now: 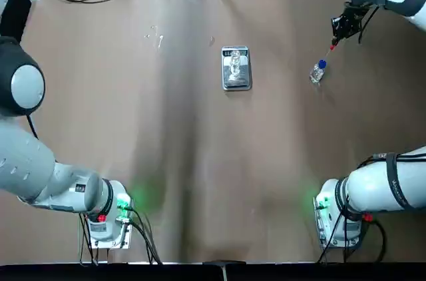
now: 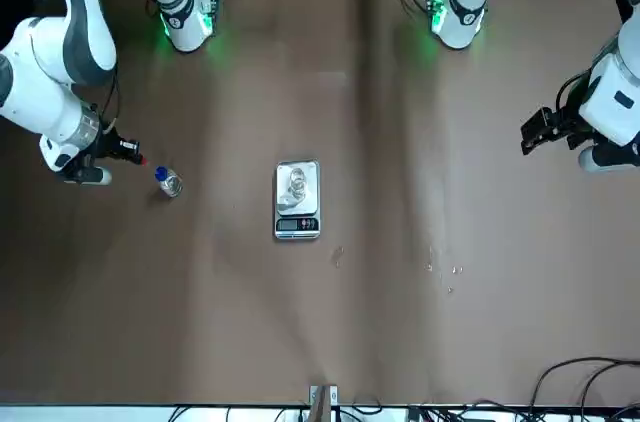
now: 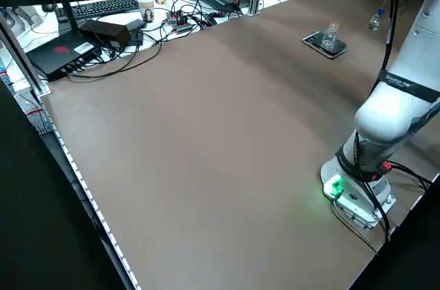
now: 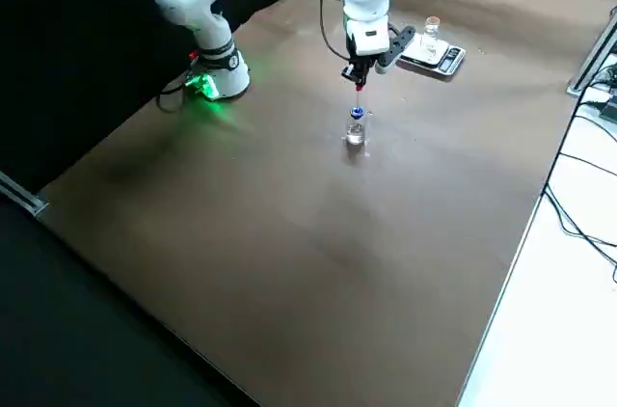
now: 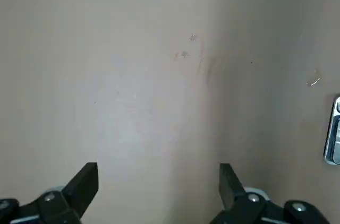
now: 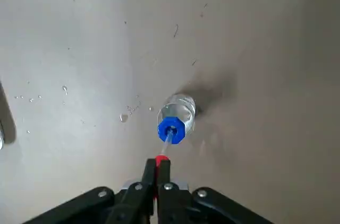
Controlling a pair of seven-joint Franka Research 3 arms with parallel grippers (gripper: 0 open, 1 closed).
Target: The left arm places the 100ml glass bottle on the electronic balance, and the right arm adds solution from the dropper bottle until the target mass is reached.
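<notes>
Clamped the red bulb (image 6: 162, 158) with the right end effector (image 6: 158, 162), at three o'clock from the bottle-topped balance (image 1: 236, 84) — risked dragging the dropper bottle (image 6: 180, 108) through cap friction; parked the left end effector (image 5: 159, 170), fingers apart, at nine.

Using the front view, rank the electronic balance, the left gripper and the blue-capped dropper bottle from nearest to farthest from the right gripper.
1. Dropper bottle: right beside the right gripper, on the robot's right.
2. Electronic balance: near the table's middle, left of the dropper bottle.
3. Left gripper: far over on the robot's left.
</notes>
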